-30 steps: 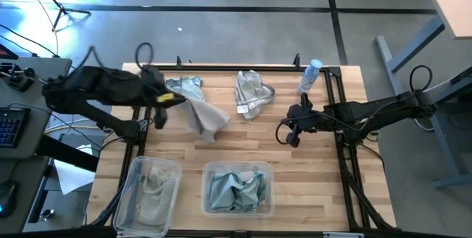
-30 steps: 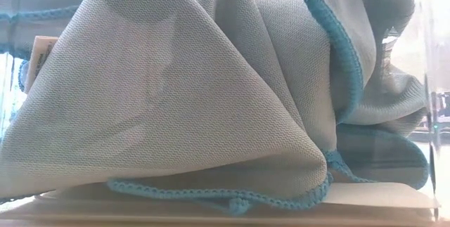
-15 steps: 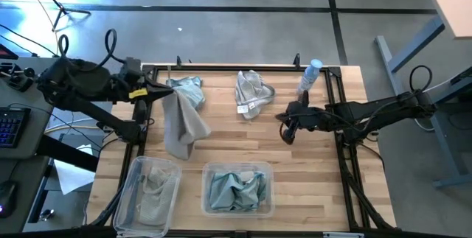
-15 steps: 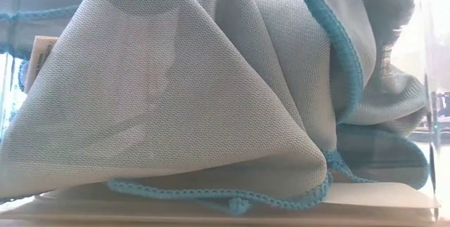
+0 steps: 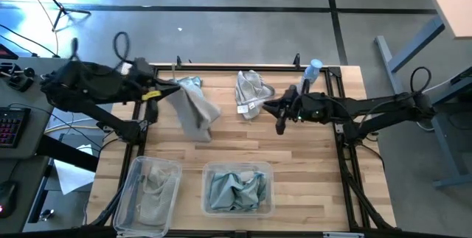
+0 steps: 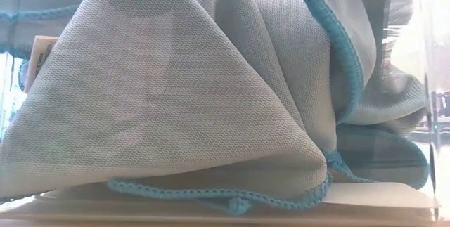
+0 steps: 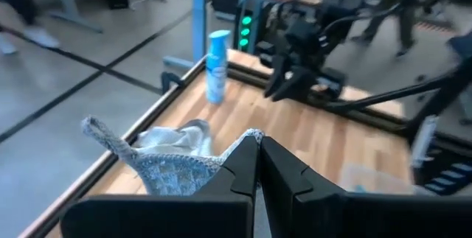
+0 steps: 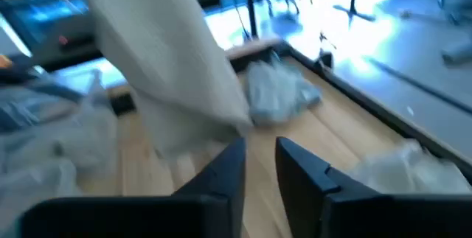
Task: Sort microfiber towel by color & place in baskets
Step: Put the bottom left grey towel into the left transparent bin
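The left pincer (image 5: 156, 93) is clamped on a hanging beige towel (image 5: 194, 115) above the bench (image 5: 310, 164); the right pincer (image 5: 274, 114), narrowly parted, holds nothing.

The high view looks straight down from well above, taking in the whole pale wooden slatted counter (image 5: 251, 142), both dark arms and the grey floor around it. The low view sits at counter height, pressed so near a pale grey cloth with a bright blue stitched hem (image 6: 176, 107) that the fabric fills almost the whole picture. The left wrist view faces along the counter past its own dark fingers (image 7: 258, 175) toward the pale blue spray bottle (image 7: 217, 66), which the high view also shows (image 5: 310, 74). The right wrist view faces across the counter toward a hanging grey-beige cloth (image 8: 169, 68), seen from above too (image 5: 193, 114).
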Robot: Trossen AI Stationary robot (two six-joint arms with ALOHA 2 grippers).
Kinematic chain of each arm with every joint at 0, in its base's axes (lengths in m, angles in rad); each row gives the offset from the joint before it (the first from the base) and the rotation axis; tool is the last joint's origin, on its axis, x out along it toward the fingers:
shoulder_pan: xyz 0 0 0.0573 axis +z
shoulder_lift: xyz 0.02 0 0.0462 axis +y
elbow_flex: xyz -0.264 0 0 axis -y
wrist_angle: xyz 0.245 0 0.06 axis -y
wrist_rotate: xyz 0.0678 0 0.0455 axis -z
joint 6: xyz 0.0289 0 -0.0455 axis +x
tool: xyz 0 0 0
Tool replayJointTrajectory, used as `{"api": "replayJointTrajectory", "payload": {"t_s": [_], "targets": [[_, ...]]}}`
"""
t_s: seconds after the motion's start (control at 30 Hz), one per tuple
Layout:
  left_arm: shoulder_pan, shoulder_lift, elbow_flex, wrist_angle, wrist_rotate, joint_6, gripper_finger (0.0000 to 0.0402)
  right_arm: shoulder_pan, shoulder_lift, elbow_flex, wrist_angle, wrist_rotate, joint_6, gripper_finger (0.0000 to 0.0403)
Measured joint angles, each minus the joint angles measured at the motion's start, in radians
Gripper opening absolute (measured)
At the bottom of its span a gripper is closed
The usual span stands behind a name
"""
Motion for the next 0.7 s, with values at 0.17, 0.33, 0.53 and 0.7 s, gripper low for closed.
{"api": "replayJointTrajectory", "payload": {"t_s": [0.17,0.33,0.53,0.7], "targets": [[0.051,0.05,-0.002,-0.002,0.016,0.032,0.0,-0.022,0.079,0.029,0.097,-0.008,-0.046,0.0121],[0.079,0.045,-0.001,-0.002,0.127,0.035,0.0,-0.032,0.116,0.056,0.09,-0.006,-0.045,0.0157],[0.082,0.021,0.074,-0.033,0.205,-0.018,0.0,-0.032,0.119,0.056,0.079,-0.006,-0.052,0.0176],[0.087,0.032,0.101,0.021,0.186,0.008,0.0,-0.032,0.141,0.057,0.162,-0.01,-0.062,0.0177]]}}
